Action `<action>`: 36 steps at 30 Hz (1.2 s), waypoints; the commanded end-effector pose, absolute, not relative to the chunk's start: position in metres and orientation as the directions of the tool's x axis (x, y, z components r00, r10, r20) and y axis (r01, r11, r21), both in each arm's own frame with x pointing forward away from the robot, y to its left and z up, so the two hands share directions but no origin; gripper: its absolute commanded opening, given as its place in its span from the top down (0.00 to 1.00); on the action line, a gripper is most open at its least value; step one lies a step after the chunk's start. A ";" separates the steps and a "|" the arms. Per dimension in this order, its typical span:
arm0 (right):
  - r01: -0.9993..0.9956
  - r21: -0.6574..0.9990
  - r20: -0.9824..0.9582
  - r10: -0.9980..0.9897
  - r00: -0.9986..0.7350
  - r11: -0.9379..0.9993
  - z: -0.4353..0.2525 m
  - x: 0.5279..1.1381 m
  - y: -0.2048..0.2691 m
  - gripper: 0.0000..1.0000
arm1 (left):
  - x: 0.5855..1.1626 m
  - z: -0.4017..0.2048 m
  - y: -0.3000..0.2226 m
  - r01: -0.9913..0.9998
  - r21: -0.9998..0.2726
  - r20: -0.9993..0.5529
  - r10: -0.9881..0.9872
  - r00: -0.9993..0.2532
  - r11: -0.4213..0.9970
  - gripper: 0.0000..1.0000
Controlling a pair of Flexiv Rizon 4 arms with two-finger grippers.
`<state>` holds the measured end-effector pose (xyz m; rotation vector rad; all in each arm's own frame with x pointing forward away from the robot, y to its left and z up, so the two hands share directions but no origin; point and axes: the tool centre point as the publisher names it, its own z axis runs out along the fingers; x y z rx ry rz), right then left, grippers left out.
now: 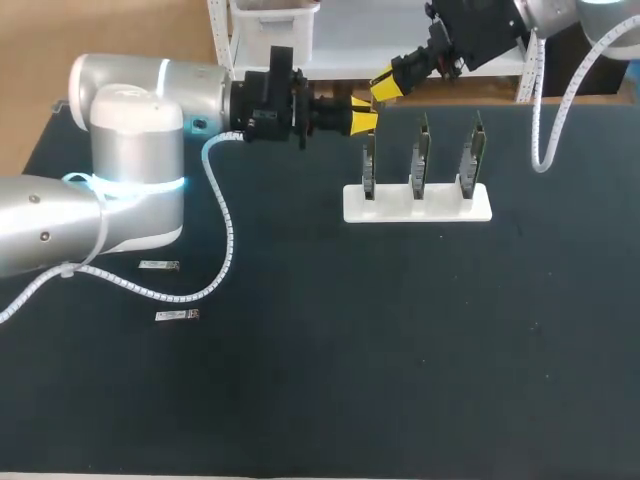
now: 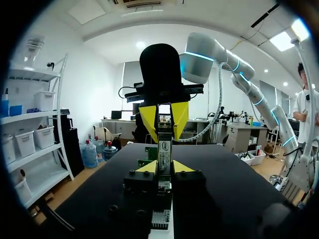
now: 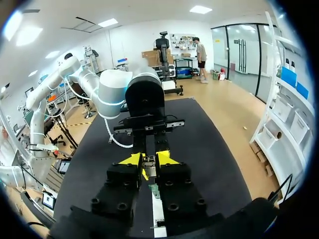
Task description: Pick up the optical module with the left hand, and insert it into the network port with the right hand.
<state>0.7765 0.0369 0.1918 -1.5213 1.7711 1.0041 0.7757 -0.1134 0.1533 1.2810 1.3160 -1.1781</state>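
The optical module (image 2: 164,149), a slim metal piece with a printed label, is held in the air between both grippers, above and behind the left end of the board rack. My left gripper (image 1: 362,116) is shut on one end of it, and in the left wrist view its yellow tips (image 2: 148,167) press against the module's sides. My right gripper (image 1: 386,84) comes from the far right and is shut on the other end. Its yellow fingers (image 2: 148,118) flank the module. In the right wrist view the module (image 3: 148,171) sits between that gripper's tips (image 3: 131,159).
A white rack (image 1: 417,204) holds three upright green port boards (image 1: 421,156) right of centre. Two spare modules (image 1: 159,265) (image 1: 177,315) lie on the black table (image 1: 400,350) at the left, near my left arm's white cable (image 1: 225,215).
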 end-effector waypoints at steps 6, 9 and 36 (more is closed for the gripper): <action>-0.984 0.164 -0.829 -0.530 -0.177 0.072 0.190 0.775 0.034 1.00 | 0.779 0.153 -0.114 0.999 -0.032 -0.993 0.116 -0.032 -0.002 0.00; -0.984 0.164 -0.828 -0.531 -0.178 0.074 0.190 0.775 0.033 1.00 | 0.779 0.153 -0.113 1.000 -0.028 -0.991 0.128 -0.027 -0.002 0.00; -0.986 0.151 -0.826 -0.538 -0.166 0.072 0.191 0.780 0.027 1.00 | 0.776 0.125 -0.088 1.000 0.000 -0.867 0.499 0.012 -0.023 0.00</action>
